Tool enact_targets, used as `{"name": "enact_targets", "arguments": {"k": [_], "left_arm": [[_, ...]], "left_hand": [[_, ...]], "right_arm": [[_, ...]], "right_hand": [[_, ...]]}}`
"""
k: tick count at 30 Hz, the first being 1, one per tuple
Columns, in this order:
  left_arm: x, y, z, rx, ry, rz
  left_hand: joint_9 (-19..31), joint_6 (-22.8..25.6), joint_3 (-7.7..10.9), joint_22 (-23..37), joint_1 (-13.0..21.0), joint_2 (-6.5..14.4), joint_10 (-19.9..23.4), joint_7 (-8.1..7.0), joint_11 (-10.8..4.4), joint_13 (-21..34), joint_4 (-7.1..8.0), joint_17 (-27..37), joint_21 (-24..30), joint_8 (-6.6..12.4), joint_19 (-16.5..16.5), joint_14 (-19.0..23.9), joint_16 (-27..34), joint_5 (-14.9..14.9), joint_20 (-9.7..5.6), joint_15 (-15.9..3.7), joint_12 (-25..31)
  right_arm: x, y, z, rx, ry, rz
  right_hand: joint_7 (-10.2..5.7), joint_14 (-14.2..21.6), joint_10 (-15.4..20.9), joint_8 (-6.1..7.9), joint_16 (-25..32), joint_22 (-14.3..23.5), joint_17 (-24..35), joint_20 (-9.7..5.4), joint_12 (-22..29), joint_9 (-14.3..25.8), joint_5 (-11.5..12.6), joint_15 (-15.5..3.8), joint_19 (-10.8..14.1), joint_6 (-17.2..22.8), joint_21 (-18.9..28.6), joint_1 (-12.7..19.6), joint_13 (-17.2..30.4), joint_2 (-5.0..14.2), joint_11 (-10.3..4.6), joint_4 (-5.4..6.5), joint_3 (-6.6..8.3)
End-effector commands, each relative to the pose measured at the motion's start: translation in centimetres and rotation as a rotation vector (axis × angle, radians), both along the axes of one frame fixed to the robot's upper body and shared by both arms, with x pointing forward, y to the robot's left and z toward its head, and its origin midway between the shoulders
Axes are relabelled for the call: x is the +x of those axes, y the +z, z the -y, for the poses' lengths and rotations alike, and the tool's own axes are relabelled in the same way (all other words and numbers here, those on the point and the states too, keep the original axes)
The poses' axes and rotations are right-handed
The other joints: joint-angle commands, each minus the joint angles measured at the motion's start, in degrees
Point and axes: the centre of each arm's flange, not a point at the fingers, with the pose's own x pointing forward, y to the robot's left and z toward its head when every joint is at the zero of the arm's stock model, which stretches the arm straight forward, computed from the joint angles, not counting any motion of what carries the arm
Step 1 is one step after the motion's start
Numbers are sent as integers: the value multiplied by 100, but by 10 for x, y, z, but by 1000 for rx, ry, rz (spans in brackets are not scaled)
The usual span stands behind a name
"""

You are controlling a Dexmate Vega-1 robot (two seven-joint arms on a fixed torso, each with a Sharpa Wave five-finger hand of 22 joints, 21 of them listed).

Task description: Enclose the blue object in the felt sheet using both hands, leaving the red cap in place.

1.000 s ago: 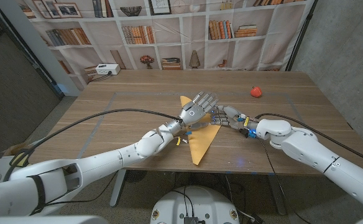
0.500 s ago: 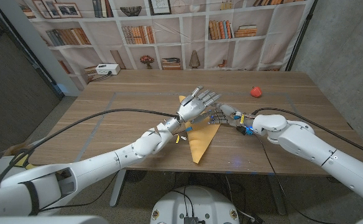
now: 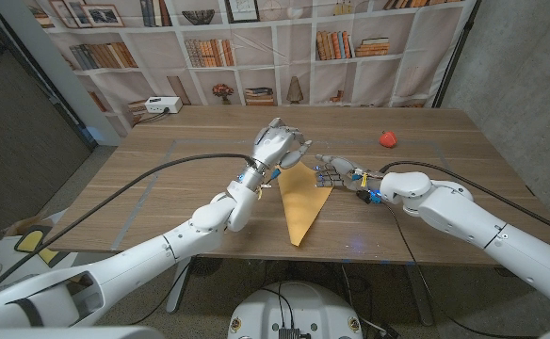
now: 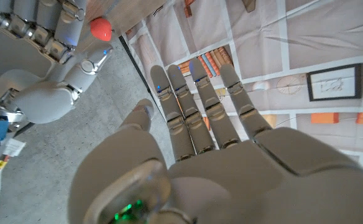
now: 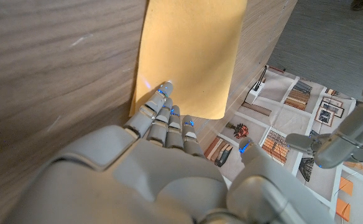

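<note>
Mustard-yellow felt sheet: folded into a long wedge, tip at the table's near edge around the middle, widening toward the table's centre. Long axis runs from near edge to far edge. No blue object is in sight; by my judgement it lies inside the fold, though the pictures do not confirm it.

Right hand: at the wedge's broad far end, on its right side, low over the table. In the right wrist view the fingertips touch or nearly touch one edge of the sheet; nothing is held, and the fingers lie together, reaching forward. The forearm comes in from the near right corner.

Left hand: raised off the table just past the sheet's far left corner, apart from the felt. In the left wrist view its fingers are partly curled and slightly apart, holding nothing. The arm slants up from the near left corner.

Relation for the coming move: the sheet lies nearward of the left hand and leftward of the right hand; the right is the closer of the two, and the left would have to come down and back to reach the felt.

Red cap: well apart, toward the far right corner, untouched.

Wooden table: carries all of the above.
</note>
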Motion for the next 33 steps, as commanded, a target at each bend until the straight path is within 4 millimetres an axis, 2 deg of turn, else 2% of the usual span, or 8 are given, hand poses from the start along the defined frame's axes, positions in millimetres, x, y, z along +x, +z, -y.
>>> {"name": "enact_targets", "arguments": {"k": [1, 4, 7, 10, 16, 21, 27, 33], "left_arm": [[4, 4, -8, 107, 135, -454], [4, 6, -9, 134, 201, -522], [9, 9, -11, 177, 232, -669], [12, 7, -11, 203, 209, -775], [7, 6, -9, 247, 292, -841], [21, 0, -18, 201, 273, -1028], [36, -15, -24, 178, 186, -1198], [41, -23, -20, 228, 174, -1223]], "left_hand": [[-6, 17, 47, 12, -189, -60, 106, 31, 45, 93, 39, 44, 94, -22, 135, 128, 37, 15, -18, -91, 47], [-71, -241, 89, -7, -353, -111, -102, -28, 63, 152, 40, 18, 172, -217, 249, 14, -66, 19, -55, -104, -60], [-131, -797, 254, -66, -607, -200, -615, -93, 169, 5, -36, -136, 232, -676, 334, -458, -476, 47, -69, 21, -505], [-135, -1388, 374, -110, -812, -236, -957, -55, 303, -144, -52, -139, 91, -1114, 95, -928, -784, 51, 58, 174, -827], [-129, -1844, 410, -154, -1163, -285, -1412, -176, 422, -272, 20, -120, -247, -1506, -402, -1320, -1009, -16, 345, 271, -1186], [-125, -2502, 561, -180, -1412, -142, -1852, -27, 546, -393, 90, -123, -419, -1961, -193, -1729, -1191, -124, 552, 462, -1542], [-118, -2914, 691, -183, -1615, -14, -2053, 168, 723, -479, 186, -129, -661, -2177, -287, -2074, -1271, -215, 521, 679, -1761], [-117, -2955, 685, -172, -1886, -53, -1990, 53, 702, -519, 318, -131, -996, -2192, -787, -2259, -1291, -283, 547, 692, -1828]], "right_arm": [[3, -2, -3, -12, -4, -2], [3, -3, -4, -11, -5, -4], [2, -3, -4, -12, -2, 0], [2, -3, -5, -13, -2, 3], [-1, -2, -6, -22, -12, 27], [-1, -2, -6, -25, -12, 33], [-2, -1, -7, -23, -16, 36], [-4, 0, -7, -26, -11, 43]], "right_hand": [[195, -97, -19, 45, -15, 16, 9, 238, -28, 16, 32, 146, -284, 27, -17, -9, 15, 15, -11, -12, -23], [192, -101, -22, 47, -16, 16, 7, 236, -29, 16, 37, 144, -286, 30, -19, -8, 15, 18, -11, -16, -26], [194, -107, -19, 47, -18, 16, 5, 232, -27, 16, 42, 137, -289, 30, -22, -6, 14, 20, -12, -19, -28], [199, -111, -23, 48, -19, 16, 3, 232, -28, 15, 44, 141, -288, 32, -22, -6, 14, 21, -15, -20, -30], [197, -130, -32, 48, -24, 16, -1, 234, -30, 15, 53, 130, -298, 31, -29, -3, 13, 27, -17, -27, -35], [193, -140, -46, 59, -26, 16, -4, 223, -34, 14, 61, 119, -322, 59, -41, 4, 12, 35, -34, -34, -37], [197, -142, -44, 65, -24, 16, -7, 213, -31, 14, 67, 110, -325, 76, -45, 9, 12, 41, -35, -42, -39], [197, -140, -45, 66, -22, 16, -9, 211, -30, 13, 72, 109, -325, 84, -48, 13, 11, 45, -45, -48, -42]]}}
